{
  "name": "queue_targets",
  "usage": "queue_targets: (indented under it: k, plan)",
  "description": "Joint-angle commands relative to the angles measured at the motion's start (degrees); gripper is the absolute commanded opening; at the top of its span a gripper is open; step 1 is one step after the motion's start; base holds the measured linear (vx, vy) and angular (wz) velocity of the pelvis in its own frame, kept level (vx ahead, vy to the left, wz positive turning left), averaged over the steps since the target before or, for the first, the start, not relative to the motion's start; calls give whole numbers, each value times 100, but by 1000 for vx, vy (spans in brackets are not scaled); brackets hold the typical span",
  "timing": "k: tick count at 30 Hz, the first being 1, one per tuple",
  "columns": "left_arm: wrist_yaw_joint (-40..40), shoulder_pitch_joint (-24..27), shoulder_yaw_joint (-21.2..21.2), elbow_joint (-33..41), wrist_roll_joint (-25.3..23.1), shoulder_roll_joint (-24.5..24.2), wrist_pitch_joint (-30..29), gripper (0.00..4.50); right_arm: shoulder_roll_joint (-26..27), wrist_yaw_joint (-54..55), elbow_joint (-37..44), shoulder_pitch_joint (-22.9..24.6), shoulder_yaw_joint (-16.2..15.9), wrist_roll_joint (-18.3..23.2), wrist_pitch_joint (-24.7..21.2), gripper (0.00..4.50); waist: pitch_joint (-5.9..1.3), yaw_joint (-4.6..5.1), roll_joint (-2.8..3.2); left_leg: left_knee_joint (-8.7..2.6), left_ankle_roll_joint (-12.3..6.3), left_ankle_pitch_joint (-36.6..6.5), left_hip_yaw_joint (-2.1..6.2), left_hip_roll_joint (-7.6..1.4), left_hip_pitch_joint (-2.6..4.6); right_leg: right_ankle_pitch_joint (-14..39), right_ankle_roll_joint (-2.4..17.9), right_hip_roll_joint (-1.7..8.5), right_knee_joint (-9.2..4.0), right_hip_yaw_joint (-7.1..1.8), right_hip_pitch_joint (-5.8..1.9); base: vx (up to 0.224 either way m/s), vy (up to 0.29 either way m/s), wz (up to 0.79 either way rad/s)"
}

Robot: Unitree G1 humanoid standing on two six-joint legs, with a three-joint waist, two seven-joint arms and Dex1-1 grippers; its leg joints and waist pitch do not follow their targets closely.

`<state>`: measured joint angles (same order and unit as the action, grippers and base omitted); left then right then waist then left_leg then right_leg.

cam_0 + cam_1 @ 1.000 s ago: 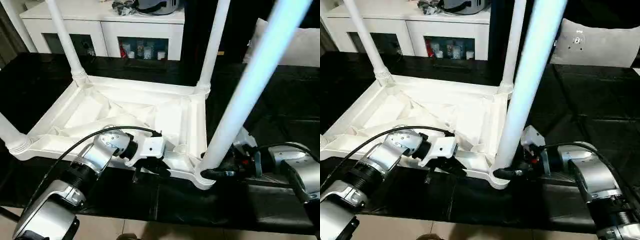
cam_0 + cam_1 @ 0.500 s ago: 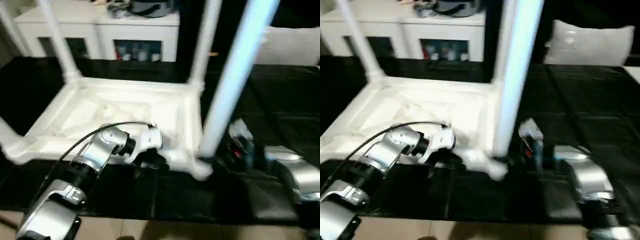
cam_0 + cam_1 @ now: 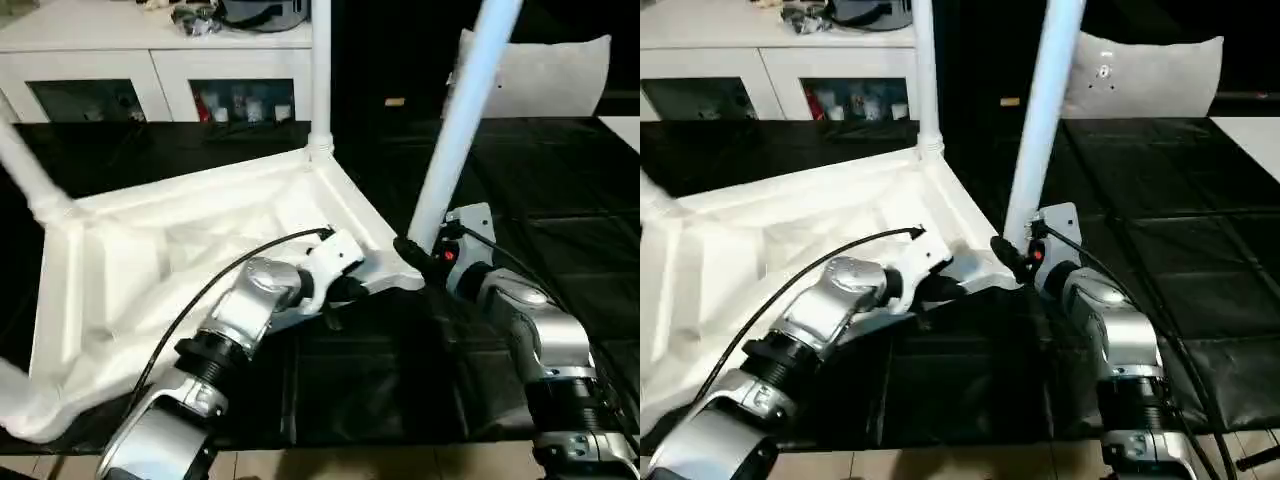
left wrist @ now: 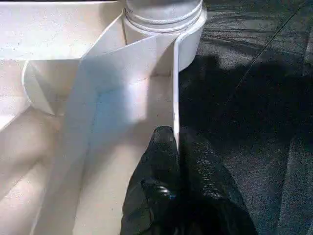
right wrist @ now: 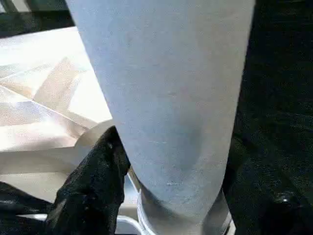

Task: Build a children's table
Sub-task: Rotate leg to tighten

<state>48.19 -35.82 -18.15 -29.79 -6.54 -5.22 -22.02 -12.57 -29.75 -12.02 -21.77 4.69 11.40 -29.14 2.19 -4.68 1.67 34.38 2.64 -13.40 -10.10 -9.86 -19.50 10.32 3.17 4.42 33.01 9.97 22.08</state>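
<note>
Standing upside-down on the large black-covered worktable [image 3: 560, 210], centre-left of the head views: white plastic children's table [image 3: 150, 270], square top w/ ribbed underside facing up.

Progress (judged):
- Legs visible: far-corner white tapered tube leg [image 3: 320, 70], upright in its round socket, upper centre of frame; near-right white tube leg [image 3: 455, 130], rising from the corner socket at centre-right; a third white leg [image 3: 25, 170] at upper-left edge, seated at its corner; a fourth white shape [image 3: 15, 400] at lower-left edge, prob. the last leg, too cropped to confirm.
- So approx. all legs look inserted; near-right one appears to be the step in hand (seating/pressing home). Whether it is fully down in the socket: can't tell.
- Left to do, by judgement: finish seating, let go, turn table right way up.

Arm poses:
- Left gripper [image 4: 177, 161]: silver forearm runs from lower left up to frame centre, wrist bent toward the table's near-right rim. Black fingers closed thin on the upright white rim wall, one finger each side, just short of the corner socket [image 4: 164, 19]. Steadying grip.
- Right gripper [image 5: 171, 161]: forearm comes in from lower right, elbow low, wrist pointed at the leg base. Fingers spread around the near-right leg just above the socket collar; one finger [image 5: 98, 181] presses the leg's side, the other is at the dark far side. Holding the leg.

Background: white cabinet [image 3: 150, 70] w/ glass doors, top left.
</note>
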Motion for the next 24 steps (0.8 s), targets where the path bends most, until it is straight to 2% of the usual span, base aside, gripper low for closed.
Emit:
queue_targets:
  k: [1,2,6,7,9,10,11,14,15,16,18,20,21,24]
  plan:
    - [206,10,-128,189,132,27,481,0,-48,-646,107,127,-348,218,24,321,-380,-59,-20,-320,-692,192,182,-399,-64,922,494,644,-366,-487,-375,0,0,0]
    - [276,21,-148,189,94,-46,539,0,-168,-798,102,153,-352,208,109,328,-378,-65,-58,-313,-713,116,163,-379,-72,1002,430,630,-399,-482,-388,0,0,0]
    - [486,48,-215,220,45,-257,683,0,-562,-1391,205,292,-450,242,381,364,-363,-95,-57,-325,-716,25,169,-399,-64,1162,346,617,-410,-467,-388,0,0,0]
    - [743,60,-252,224,87,-418,833,0,-818,-1788,256,361,-394,370,472,364,-366,-100,-52,-321,-723,12,164,-395,-64,1184,338,616,-417,-470,-391,0,0,0]
    - [880,68,-274,226,115,-492,911,0,-934,-1947,264,381,-370,401,504,392,-359,-113,-56,-326,-728,-50,165,-406,-52,1264,314,616,-428,-471,-379,0,0,0]
    - [1226,82,-350,206,142,-691,1140,0,-1251,-2319,252,417,-413,370,592,401,-354,-113,-53,-331,-713,-80,170,-413,-55,1317,325,615,-431,-468,-375,0,0,0]
    - [1265,82,-360,201,145,-717,1160,0,-1290,-2356,239,418,-424,347,625,412,-352,-134,-52,-329,-702,-128,169,-412,-48,1388,303,615,-441,-469,-374,0,0,0]
    - [1653,56,-461,89,147,-953,1529,0,-1686,-2910,115,428,-556,216,947,412,-353,-169,-50,-327,-664,-188,162,-414,-38,1451,295,615,-442,-471,-363,0,0,0]
    - [1848,60,-492,77,186,-1028,1662,0,-1831,-3246,137,455,-595,322,953,412,-354,-183,-51,-324,-680,-191,158,-407,-38,1440,291,611,-437,-468,-365,0,0,0]
    - [2146,78,-535,92,255,-1130,1826,0,-2023,-3705,202,507,-656,483,987,412,-367,-230,-43,-316,-737,-122,163,-438,-40,1279,326,609,-398,-478,-362,0,0,0]
    - [2308,88,-571,113,273,-1198,1881,0,-2123,-3939,227,528,-696,546,998,412,-377,-262,-44,-309,-778,-65,167,-458,-39,1154,368,618,-375,-479,-359,0,0,0]
    - [2613,92,-645,129,299,-1330,2018,0,-2274,-4328,269,543,-768,646,986,378,-381,-321,-75,-298,-837,23,159,-466,-42,1045,430,628,-347,-483,-355,0,0,0]
    - [2715,86,-682,121,290,-1386,2084,0,-2319,-4462,280,538,-805,674,980,378,-389,-355,-79,-296,-850,85,162,-470,-43,1020,456,631,-326,-482,-351,0,0,0]
    - [2815,50,-750,48,249,-1464,2276,0,-2380,-4646,267,514,-905,670,1054,364,-383,-385,-71,-297,-823,97,167,-488,-37,1049,475,634,-330,-483,-333,0,0,0]
